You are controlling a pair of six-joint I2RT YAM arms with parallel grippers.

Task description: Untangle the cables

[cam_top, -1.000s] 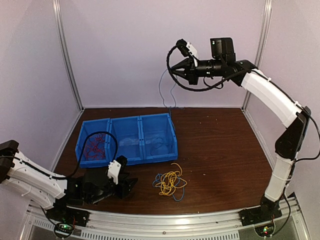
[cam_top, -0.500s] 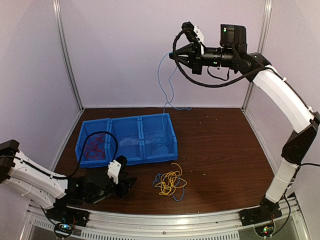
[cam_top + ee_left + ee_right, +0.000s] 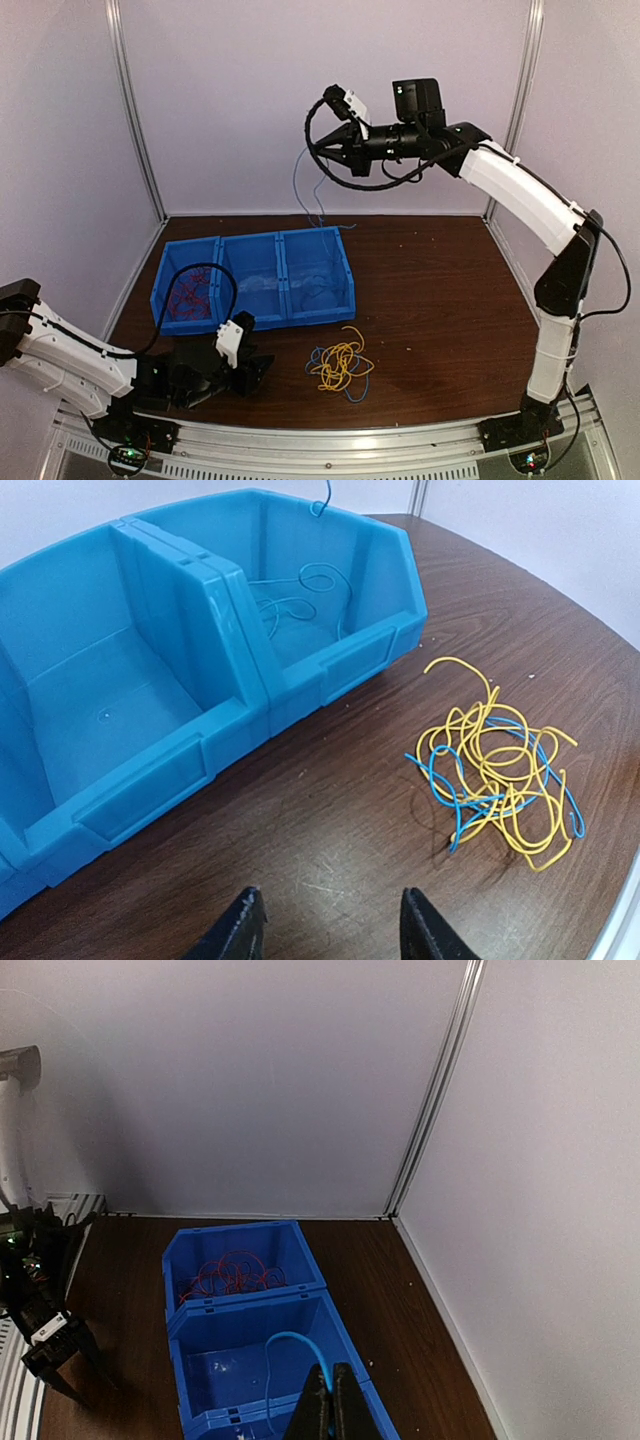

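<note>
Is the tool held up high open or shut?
Shut. The right tool shows no gap at its tip and pinches a light blue cable that dangles toward the blue bins.

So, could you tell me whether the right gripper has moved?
Yes, the right gripper shifted left and lower, away from the right corner post.

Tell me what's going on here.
The right gripper, shut on a thin light blue cable, holds it high so its lower end trails into the right-hand compartment of a blue plastic bin. The left gripper sits open and empty, low over the brown table, facing a yellow-and-blue cable tangle. Red cables lie in the bin's left compartment.
</note>
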